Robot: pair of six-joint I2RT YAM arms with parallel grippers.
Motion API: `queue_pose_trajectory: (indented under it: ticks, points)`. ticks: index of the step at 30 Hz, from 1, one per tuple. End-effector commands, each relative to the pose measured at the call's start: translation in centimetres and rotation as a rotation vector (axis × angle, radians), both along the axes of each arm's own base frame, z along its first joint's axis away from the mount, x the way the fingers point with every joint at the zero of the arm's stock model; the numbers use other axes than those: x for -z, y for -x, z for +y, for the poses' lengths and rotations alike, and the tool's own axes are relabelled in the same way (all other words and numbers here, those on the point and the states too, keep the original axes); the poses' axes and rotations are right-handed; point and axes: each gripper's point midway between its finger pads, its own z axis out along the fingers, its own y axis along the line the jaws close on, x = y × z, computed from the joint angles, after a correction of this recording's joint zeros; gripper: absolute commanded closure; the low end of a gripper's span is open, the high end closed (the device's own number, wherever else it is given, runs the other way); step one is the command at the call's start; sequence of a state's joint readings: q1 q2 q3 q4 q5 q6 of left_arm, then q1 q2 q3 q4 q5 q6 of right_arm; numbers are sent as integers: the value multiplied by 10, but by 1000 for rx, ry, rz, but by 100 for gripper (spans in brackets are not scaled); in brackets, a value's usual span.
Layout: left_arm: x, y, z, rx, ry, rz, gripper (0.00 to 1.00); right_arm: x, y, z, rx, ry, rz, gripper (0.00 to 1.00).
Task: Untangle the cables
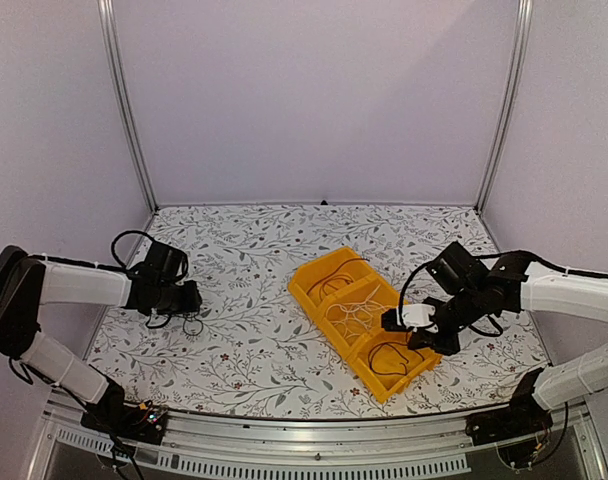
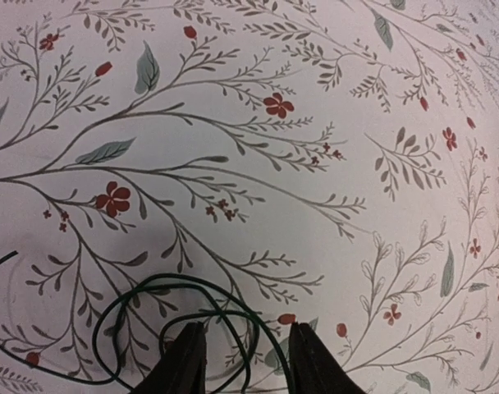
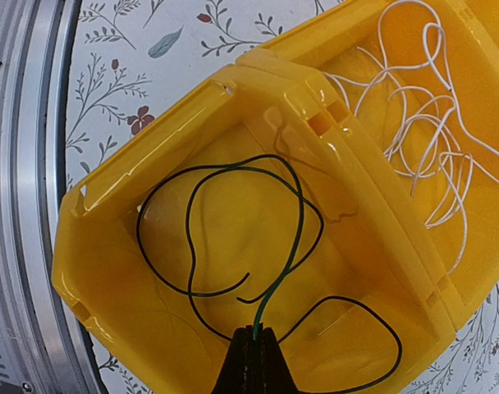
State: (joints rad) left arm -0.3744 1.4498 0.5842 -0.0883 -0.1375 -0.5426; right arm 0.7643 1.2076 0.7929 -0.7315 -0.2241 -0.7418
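Observation:
A yellow three-compartment tray [image 1: 306, 290] lies right of centre. Its near compartment holds a black cable [image 1: 387, 358], the middle one white cables [image 1: 352, 312], the far one a dark cable [image 1: 334, 277]. My right gripper [image 3: 256, 332] hangs over the near compartment [image 3: 110, 176], shut on a thin dark green-black cable [image 3: 295, 238] that loops over the compartment floor. White cables [image 3: 430, 131] fill the neighbouring compartment. My left gripper [image 2: 245, 345] is open just above the tablecloth, its fingers [image 2: 188, 361] straddling a small coil of dark cable [image 2: 163, 316], which also shows on the table in the top view [image 1: 189, 324].
The floral tablecloth [image 1: 254, 350] covers the table. A metal rail [image 1: 314, 425] runs along the near edge, also at the left of the right wrist view [image 3: 28, 205]. Frame posts stand at the back corners. Thick black cords hang from both arms.

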Motion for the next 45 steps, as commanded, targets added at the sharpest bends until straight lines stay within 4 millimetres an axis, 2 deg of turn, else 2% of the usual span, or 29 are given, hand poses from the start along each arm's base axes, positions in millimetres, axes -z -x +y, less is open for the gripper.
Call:
queue_pose_trajectory:
  ticks: [1, 8, 11, 12, 14, 16, 18, 21, 22, 26, 31, 35, 38, 42, 45]
  points:
    - [-25, -9, -5, 22, 35, -61, 69, 7, 0, 13, -41, -41, 29, 100]
    - [-37, -5, -10, 44, 86, -104, 78, 16, 0, 31, -74, -39, 142, 100]
    - [-46, -4, -15, 61, 118, -124, 79, 10, -3, 42, -84, -53, 178, 98]
    - [-51, -5, -17, 67, 127, -136, 79, 5, -1, 44, -92, -56, 196, 94]
    - [-68, -7, -18, 71, 137, -170, 78, -3, -2, 41, -115, -35, 200, 75]
    - [-82, -9, -12, 48, 124, -193, 71, -19, -2, 39, -139, -39, 206, 68]
    - [-94, -10, -5, 15, 99, -204, 65, -45, -3, 40, -164, -63, 190, 60]
    - [-100, -10, 11, -56, 74, -184, 61, -77, -10, 47, -194, -105, 122, 50]
    - [-99, -10, 17, -87, 70, -168, 61, -86, -15, 50, -197, -116, 90, 48]
    - [-81, -5, 37, -186, 80, -68, 64, -101, -41, 62, -147, -157, 35, 48]
    - [-59, 17, 60, -346, 79, 72, 70, -108, -75, 83, -44, -233, 15, 50]
    - [-49, 27, 84, -438, 39, 115, 64, -112, -81, 96, -19, -294, 40, 50]
    - [-41, 27, 98, -474, 24, 136, 63, -109, -80, 100, -7, -308, 70, 50]
    - [-25, 20, 105, -484, 37, 149, 64, -107, -78, 100, -5, -310, 85, 50]
    - [-7, 13, 104, -460, 61, 179, 71, -108, -77, 100, -3, -312, 85, 50]
